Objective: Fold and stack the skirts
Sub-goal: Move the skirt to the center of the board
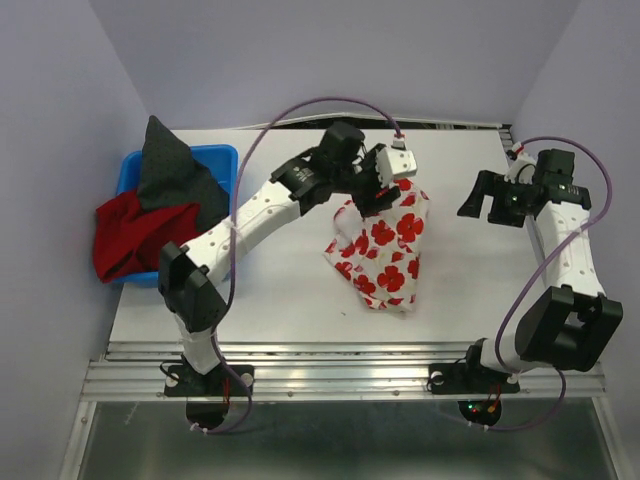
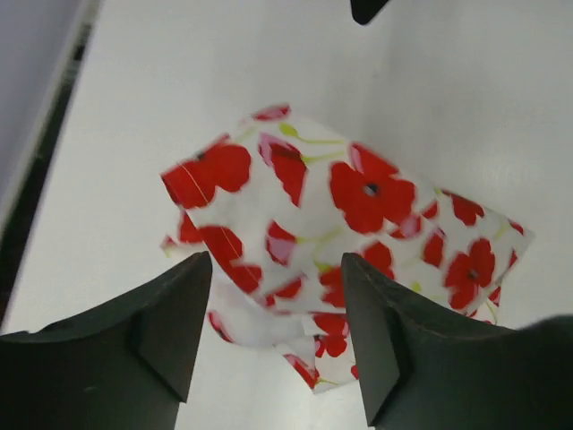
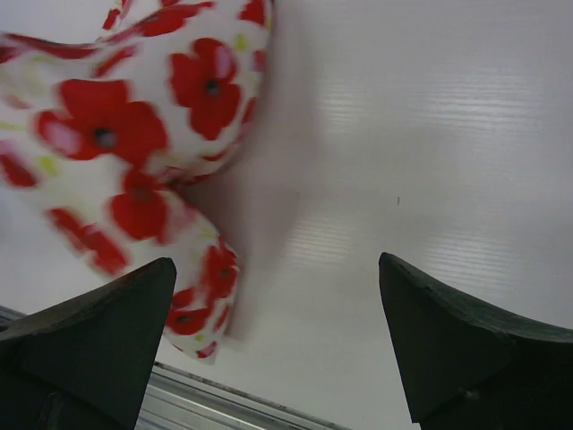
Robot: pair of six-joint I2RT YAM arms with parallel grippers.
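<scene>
Top external only: red skirt (image 1: 135,235), possibly binned.

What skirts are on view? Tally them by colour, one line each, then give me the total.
White skirt with red flowers: 1
Deep-red skirt: 1
Dark grey skirt: 1
Total: 3 skirts
</scene>
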